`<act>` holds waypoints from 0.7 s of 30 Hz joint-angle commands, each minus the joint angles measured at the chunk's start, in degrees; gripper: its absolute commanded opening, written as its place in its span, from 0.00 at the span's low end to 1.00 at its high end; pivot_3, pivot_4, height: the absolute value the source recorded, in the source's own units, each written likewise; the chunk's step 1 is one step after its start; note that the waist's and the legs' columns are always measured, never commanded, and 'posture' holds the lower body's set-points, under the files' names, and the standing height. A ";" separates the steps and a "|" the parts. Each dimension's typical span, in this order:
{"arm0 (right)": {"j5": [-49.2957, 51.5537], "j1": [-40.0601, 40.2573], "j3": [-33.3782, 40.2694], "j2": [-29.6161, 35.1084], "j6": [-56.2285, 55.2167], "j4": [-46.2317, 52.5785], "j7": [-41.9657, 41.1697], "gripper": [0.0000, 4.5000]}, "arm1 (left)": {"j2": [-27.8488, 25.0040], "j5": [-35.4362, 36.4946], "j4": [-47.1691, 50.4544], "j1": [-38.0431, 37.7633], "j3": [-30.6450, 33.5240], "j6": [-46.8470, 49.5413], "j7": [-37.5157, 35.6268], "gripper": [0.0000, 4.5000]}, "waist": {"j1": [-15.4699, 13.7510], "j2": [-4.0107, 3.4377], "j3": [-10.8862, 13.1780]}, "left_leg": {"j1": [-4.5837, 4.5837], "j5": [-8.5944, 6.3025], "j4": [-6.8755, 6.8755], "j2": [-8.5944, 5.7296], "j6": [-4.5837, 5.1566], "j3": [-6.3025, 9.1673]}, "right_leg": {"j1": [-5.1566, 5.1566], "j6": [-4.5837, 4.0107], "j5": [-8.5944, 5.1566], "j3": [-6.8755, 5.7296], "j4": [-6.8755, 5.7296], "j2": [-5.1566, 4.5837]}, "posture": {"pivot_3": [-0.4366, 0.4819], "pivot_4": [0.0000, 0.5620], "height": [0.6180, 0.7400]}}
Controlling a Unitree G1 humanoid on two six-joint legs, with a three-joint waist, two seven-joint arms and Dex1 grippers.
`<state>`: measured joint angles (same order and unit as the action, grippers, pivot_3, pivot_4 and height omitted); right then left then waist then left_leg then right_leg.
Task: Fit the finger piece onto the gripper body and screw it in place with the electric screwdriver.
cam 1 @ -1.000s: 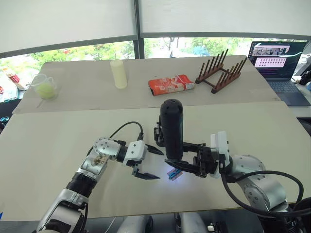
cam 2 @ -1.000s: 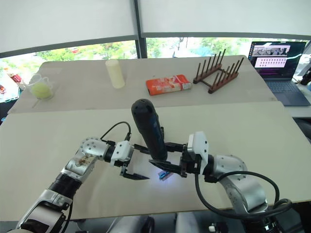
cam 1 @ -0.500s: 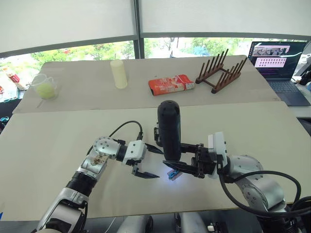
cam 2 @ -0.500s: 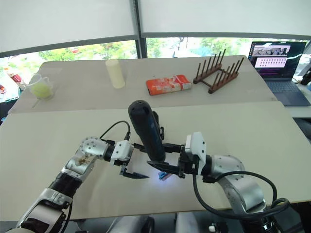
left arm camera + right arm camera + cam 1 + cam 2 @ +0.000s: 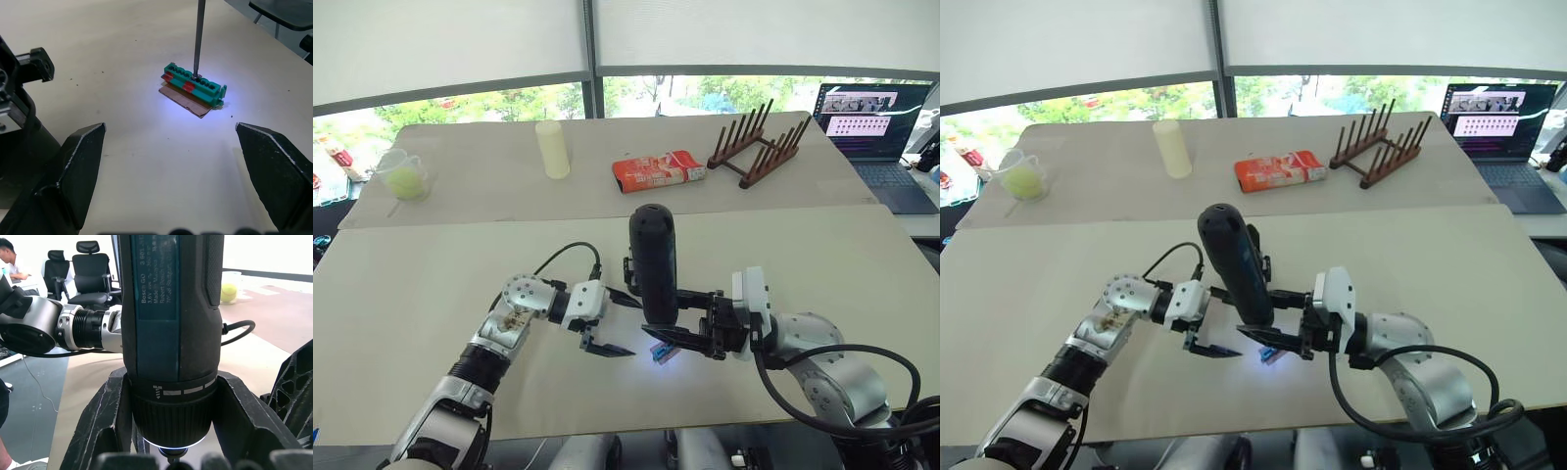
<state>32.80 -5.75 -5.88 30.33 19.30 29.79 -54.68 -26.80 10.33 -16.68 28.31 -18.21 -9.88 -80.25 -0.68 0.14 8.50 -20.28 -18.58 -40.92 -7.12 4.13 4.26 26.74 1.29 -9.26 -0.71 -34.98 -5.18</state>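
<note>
Right gripper (image 5: 690,331) pinches the electric screwdriver (image 5: 653,264) around its lower collar, one finger on each side, and holds it upright with its lamp casting a bluish patch on the table (image 5: 431,284) just below. In the left wrist view the thin metal bit (image 5: 198,36) comes straight down and its tip rests on the top of a small green block with red marks (image 5: 193,87), which lies flat on a brown backing piece directly under the driver and just ahead of the left gripper's spread fingers (image 5: 80,161). Left gripper (image 5: 612,323) hovers just beside the driver with its fingers wide apart, holding nothing and touching nothing. Compared with a second ago, the driver has shifted slightly toward the left gripper and leans a little more that way, and the left gripper has eased a touch nearer to it; otherwise the scene is unchanged. That small correction reads as the bit being lined up and seated on a screw head, so the driving step seems about to begin or to be under way. Just behind the driver, close to both grippers, a black chunky part that belongs to the driver or the right gripper peeks out; it is mostly hidden. Whether the finger piece is already fitted cannot be told.
</note>
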 commanded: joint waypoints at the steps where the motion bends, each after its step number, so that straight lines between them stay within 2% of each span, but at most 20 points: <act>1: 1.95 -1.52 1.43 -0.23 -0.46 2.85 0.71 0.42 | -0.05 0.20 0.56 0.40 0.72 -0.91 0.31 1.00 | 0.01 0.00 0.00 | 0.00 0.00 0.00 0.00 0.00 0.00 | 0.00 0.00 0.00 0.00 0.00 0.00 | 0.48 0.27 1.00; 14: 11.62 -8.15 5.15 2.33 7.53 7.74 4.14 0.42 | -1.78 1.48 3.29 -1.76 3.11 2.88 3.38 1.00 | 0.01 0.00 0.00 | 0.00 0.00 0.01 0.01 0.00 0.01 | 0.01 0.00 0.00 0.01 0.01 -0.04 | 0.48 0.27 1.00; 21: 18.96 -17.71 7.21 3.56 14.12 6.35 7.22 0.42 | -4.19 3.38 8.86 -6.49 7.75 10.00 8.68 1.00 | 0.11 0.01 0.01 | 0.01 0.00 0.05 0.03 0.00 0.01 | 0.03 0.00 0.00 0.02 0.01 -0.08 | 0.48 0.27 1.00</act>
<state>48.67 -21.52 -0.71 33.82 32.91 34.28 -47.98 -30.57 11.92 -10.20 22.34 -12.12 -1.64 -73.10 -0.57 0.15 8.52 -20.28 -18.58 -40.85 -7.08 4.13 4.28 26.78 1.28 -9.25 -0.70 -34.96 -5.24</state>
